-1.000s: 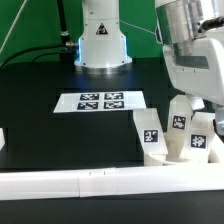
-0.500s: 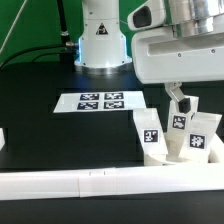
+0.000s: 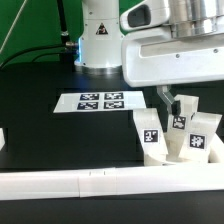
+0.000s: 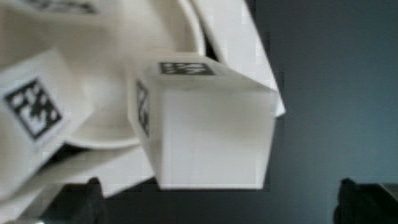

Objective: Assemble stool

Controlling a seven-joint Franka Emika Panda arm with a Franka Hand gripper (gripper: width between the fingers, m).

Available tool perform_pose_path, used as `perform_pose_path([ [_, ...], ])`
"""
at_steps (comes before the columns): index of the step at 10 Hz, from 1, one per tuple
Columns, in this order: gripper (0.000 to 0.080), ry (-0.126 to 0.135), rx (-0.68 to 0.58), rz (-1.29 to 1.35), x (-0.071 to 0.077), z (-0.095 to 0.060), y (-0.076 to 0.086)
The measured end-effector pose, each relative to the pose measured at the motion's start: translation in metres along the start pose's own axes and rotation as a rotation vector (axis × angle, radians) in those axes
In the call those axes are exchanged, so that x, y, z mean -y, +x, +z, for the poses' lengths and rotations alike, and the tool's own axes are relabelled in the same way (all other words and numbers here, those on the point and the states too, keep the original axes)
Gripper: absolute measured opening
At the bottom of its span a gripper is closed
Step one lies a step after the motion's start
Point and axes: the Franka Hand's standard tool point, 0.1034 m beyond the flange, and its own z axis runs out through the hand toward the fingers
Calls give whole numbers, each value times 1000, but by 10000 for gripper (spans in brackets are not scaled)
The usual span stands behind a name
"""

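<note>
The stool parts stand together at the exterior view's right. The round white seat disc (image 3: 188, 152) lies there with blocky white legs on or against it: one at its left (image 3: 149, 134), one behind (image 3: 180, 116), one at the right (image 3: 207, 130). Each bears a black-and-white tag. My gripper (image 3: 170, 102) hangs just above the back leg, open and empty. In the wrist view a white leg (image 4: 206, 125) lies between and beyond my gripper's (image 4: 222, 205) two dark fingertips (image 4: 79, 204), which stand wide apart. The seat disc (image 4: 45, 110) lies beside it.
The marker board (image 3: 100, 101) lies in the middle of the black table. A long white rail (image 3: 80, 183) runs along the front edge. A small white piece (image 3: 2, 138) sits at the exterior view's left edge. The arm's base (image 3: 99, 40) stands at the back.
The hand has swung toward the exterior view's left and risen a little over the stool legs. The parts have not moved.
</note>
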Motion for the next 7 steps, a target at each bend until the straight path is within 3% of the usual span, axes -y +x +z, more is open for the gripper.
perform_pose_path([
  [2,649,-7,12,-142,0,9,-6],
  [5,649,-32,9,-288,-6,6,-2],
  [6,649,-57,14,-422,-7,5,-2],
  [7,649,-107,25,-678,3,4,-4],
])
